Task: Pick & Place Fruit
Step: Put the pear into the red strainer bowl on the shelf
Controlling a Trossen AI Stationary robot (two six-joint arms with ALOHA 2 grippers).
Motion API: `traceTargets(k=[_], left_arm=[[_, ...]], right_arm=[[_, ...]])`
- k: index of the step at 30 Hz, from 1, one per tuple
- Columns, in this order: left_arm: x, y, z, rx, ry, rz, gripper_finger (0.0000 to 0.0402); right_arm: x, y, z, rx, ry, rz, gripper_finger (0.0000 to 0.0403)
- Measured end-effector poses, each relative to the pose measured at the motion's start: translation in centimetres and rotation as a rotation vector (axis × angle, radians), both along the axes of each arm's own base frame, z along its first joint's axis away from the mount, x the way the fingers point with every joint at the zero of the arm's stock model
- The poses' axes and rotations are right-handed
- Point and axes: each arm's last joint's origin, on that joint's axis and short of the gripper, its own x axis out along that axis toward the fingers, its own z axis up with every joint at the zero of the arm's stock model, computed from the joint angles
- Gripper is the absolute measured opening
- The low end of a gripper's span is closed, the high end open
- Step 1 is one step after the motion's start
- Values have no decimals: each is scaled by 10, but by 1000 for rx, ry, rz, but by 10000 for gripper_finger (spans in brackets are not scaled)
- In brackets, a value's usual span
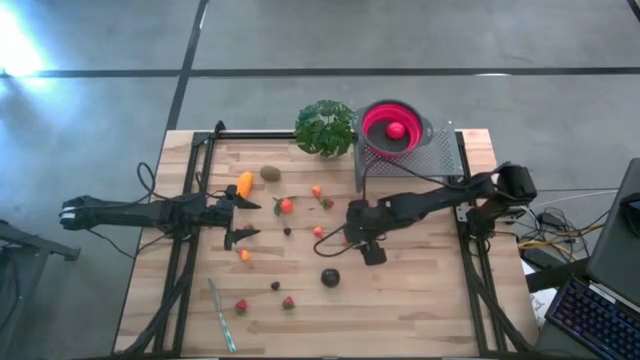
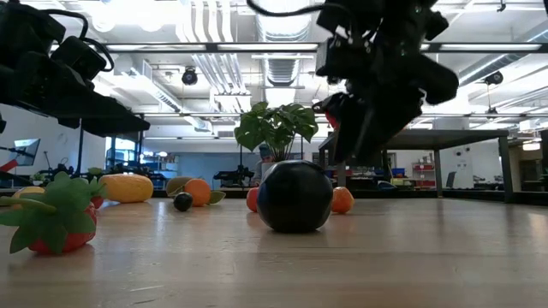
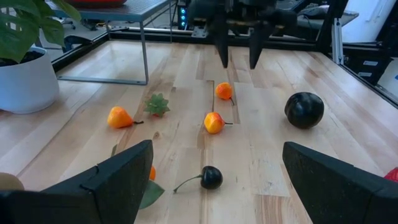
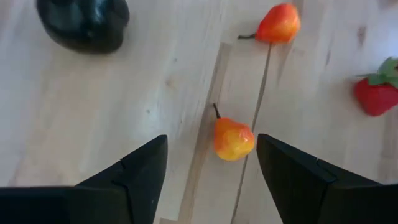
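Small toy fruits lie scattered on the wooden table (image 1: 420, 300): a dark round one (image 1: 330, 277), strawberries (image 1: 241, 305), a kiwi (image 1: 270, 173), a yellow-orange piece (image 1: 245, 183) and small orange ones. My right gripper (image 1: 352, 240) hangs open above a small orange fruit (image 4: 233, 138). Its fingers stand on either side of the fruit without touching it. Another orange fruit (image 4: 278, 23) lies just beyond. My left gripper (image 1: 246, 220) is open and hovers near the table's left side, holding nothing. A red apple (image 1: 396, 130) sits in the pink bowl (image 1: 372, 128).
The pink bowl stands on a grey mesh rack (image 1: 440, 155) at the far edge, beside a leafy potted plant (image 1: 325, 127). A thin pale stick (image 1: 222, 315) lies near the front left corner. The dark round fruit (image 4: 84, 22) is close to my right gripper, on its near side.
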Motion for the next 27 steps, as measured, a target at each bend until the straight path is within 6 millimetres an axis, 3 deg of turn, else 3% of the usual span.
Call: traceTargets(k=[11, 27], left_arm=[[0, 0, 0, 0, 0, 0, 365], [0, 0, 0, 0, 0, 0, 365]], right_arm=[[7, -17, -10, -14, 3, -26, 266], [4, -19, -21, -9, -25, -35, 226]])
